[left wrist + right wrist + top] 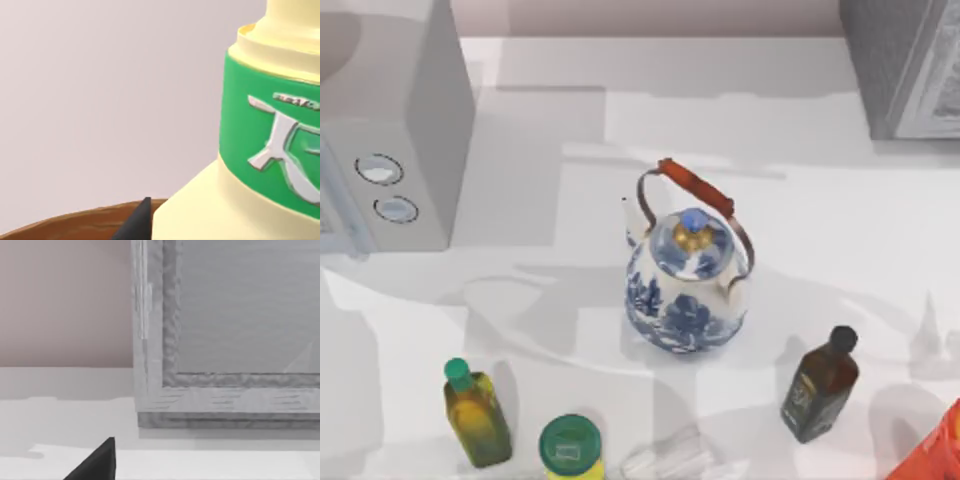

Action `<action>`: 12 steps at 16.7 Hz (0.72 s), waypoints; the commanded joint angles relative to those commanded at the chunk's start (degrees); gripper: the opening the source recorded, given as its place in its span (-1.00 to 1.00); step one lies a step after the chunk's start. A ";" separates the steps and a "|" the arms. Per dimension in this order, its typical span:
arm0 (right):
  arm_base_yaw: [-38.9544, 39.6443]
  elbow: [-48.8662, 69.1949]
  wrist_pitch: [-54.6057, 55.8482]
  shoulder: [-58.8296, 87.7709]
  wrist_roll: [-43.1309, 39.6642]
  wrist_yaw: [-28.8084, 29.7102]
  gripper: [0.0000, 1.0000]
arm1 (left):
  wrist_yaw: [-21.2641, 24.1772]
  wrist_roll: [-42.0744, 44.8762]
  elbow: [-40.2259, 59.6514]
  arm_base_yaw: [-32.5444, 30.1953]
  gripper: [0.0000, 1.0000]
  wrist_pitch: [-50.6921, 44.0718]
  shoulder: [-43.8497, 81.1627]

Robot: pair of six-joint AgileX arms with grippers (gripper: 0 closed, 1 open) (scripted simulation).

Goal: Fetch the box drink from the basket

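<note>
The box drink (260,150) sat very close in front of the left hand in the left wrist view, pale yellow w/ a green band, one dark fingertip (137,222) just beside its lower body, a brown wooden rim (65,222) beneath; couldn't tell if the hand was clenched or released. Right wrist view faced a grey appliance (225,340) on the white table (60,415), w/ one dark fingertip (97,462) low in view; that hand's state couldn't be told either. From above, a blue-white teapot (685,285) stood mid-table.
</note>
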 joint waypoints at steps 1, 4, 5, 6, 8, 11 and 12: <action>0.00 0.00 0.00 0.00 0.00 0.00 1.00 | 0.00 0.00 0.00 0.00 -0.66 0.00 0.00; 0.00 0.00 0.00 0.00 0.00 0.00 1.00 | 0.00 0.00 0.00 0.00 -1.00 0.00 0.00; 0.00 0.00 0.00 0.00 0.00 0.00 1.00 | 0.00 0.00 0.00 0.00 -1.00 0.00 0.00; 0.00 0.00 0.00 0.00 0.00 0.00 1.00 | 0.00 0.00 0.00 0.00 -1.00 0.00 0.00; 0.00 0.00 0.00 0.00 0.00 0.00 1.00 | 0.00 0.00 0.00 0.00 -1.00 0.00 0.00; 0.00 0.00 0.00 0.00 0.00 0.00 1.00 | 0.00 0.00 0.00 0.00 -1.00 0.00 0.00; 0.00 0.00 0.00 0.00 0.00 0.00 1.00 | 0.05 0.13 0.70 0.31 -1.00 -0.33 -0.84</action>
